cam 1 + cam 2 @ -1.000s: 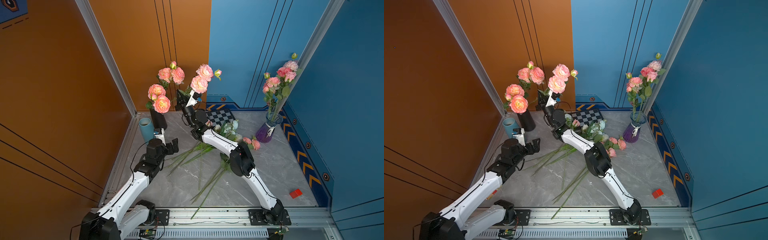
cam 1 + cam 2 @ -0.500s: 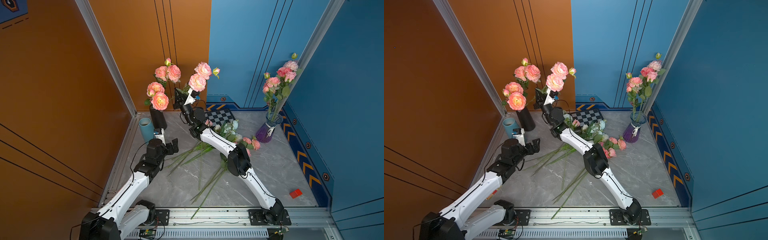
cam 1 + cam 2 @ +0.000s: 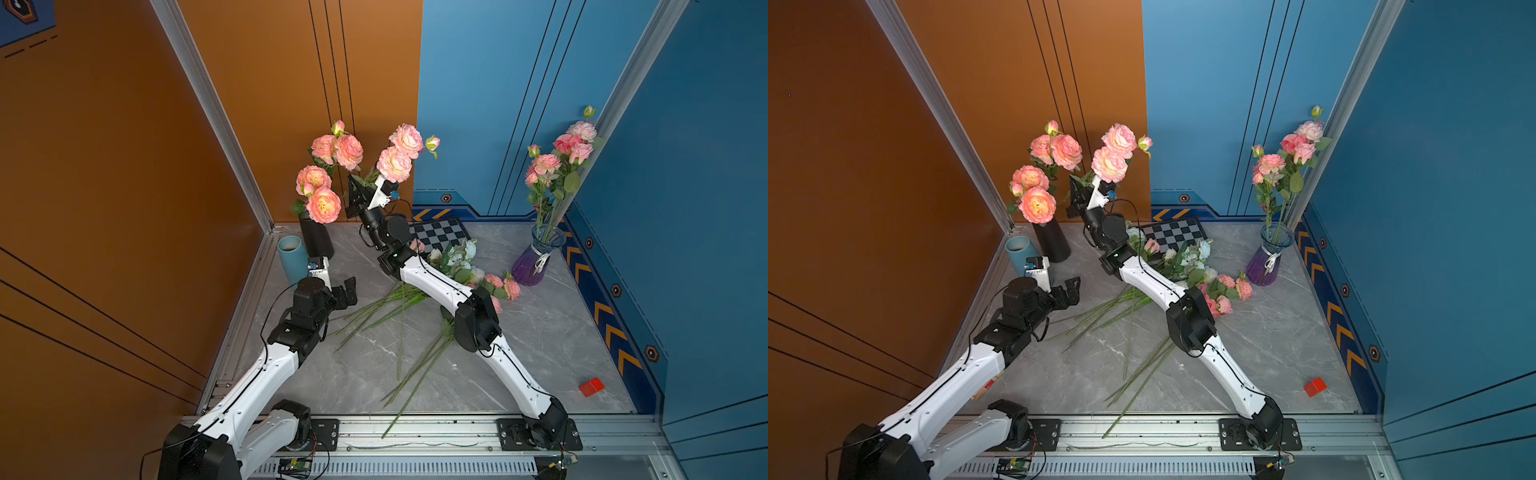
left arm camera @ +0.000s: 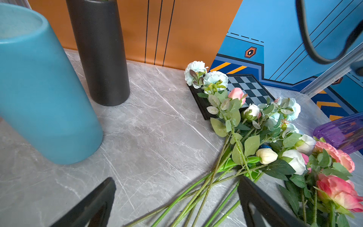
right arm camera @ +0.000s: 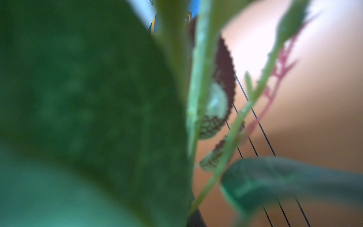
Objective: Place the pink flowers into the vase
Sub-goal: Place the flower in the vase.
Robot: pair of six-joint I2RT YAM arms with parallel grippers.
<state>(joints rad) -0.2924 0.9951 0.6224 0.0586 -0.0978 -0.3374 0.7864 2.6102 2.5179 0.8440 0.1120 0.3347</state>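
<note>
Pink flowers [image 3: 323,204] stand in the black vase [image 3: 316,240]; right jaws grip another stem [image 3: 395,164], left jaws gape empty; more lie on the tabletop [image 3: 540,332].

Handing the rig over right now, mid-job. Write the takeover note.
Left gripper: open, empty, well above the table near the teal vase.
Right gripper: shut on a pink stem, raised next to the black vase.
Done: pink flowers stand in the black vase and in the purple vase.
Left: seat the held stem; more pink flowers lie on the table among white and pale blue ones.
</note>
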